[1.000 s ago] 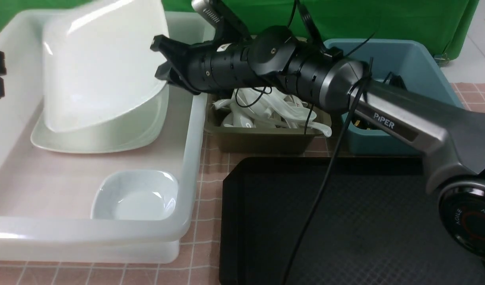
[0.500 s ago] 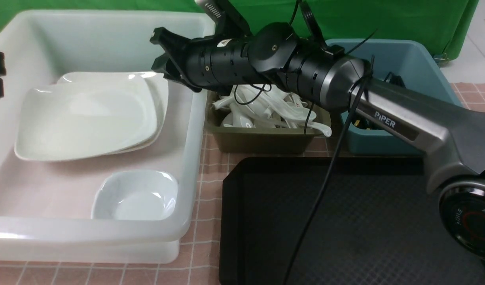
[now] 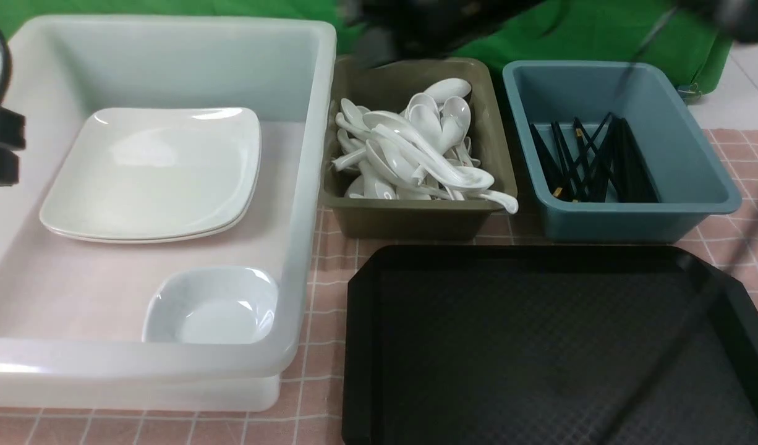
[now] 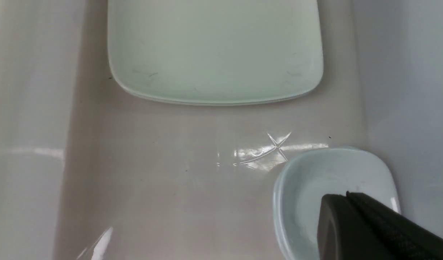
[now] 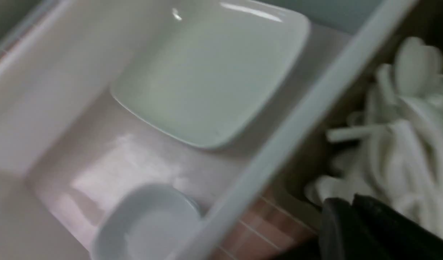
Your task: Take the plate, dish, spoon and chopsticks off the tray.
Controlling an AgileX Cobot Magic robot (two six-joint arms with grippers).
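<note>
Right gripper [image 5: 351,206]: its two dark fingers are slightly apart, still closing, at the edge of the right wrist view, with nothing between them. In the front view this arm is only a dark blur along the top edge, so its exact position cannot be fixed; its camera looks down across the white bin's wall, between the plate and the spoons.

Left gripper [image 4: 346,196]: jaws closed, empty, hanging well to the left of the small dish [image 4: 333,180] at the near corner of the white bin [image 3: 305,185]. It shows as a dark shape at the far left edge of the front view.

Task items: the plate [image 3: 153,170] lies flat in the white bin on top of another like it, beyond the small dish. It lies to the left of the right gripper and ahead of the left gripper; the left arm is the nearer. The spoons [image 3: 416,151] are heaped in the olive tub [image 3: 416,219]. The chopsticks [image 3: 592,161] lie in the blue tub [image 3: 626,222], long axes running mostly front to back, some crossed.

The tray [image 3: 540,346] is bare over all the area in view; its near right part is cut off. Judgement: clearing appears complete, with no grasp left to make.

Surface: pink checked cloth [image 3: 329,272], green backdrop [image 3: 601,31] behind the tubs.
</note>
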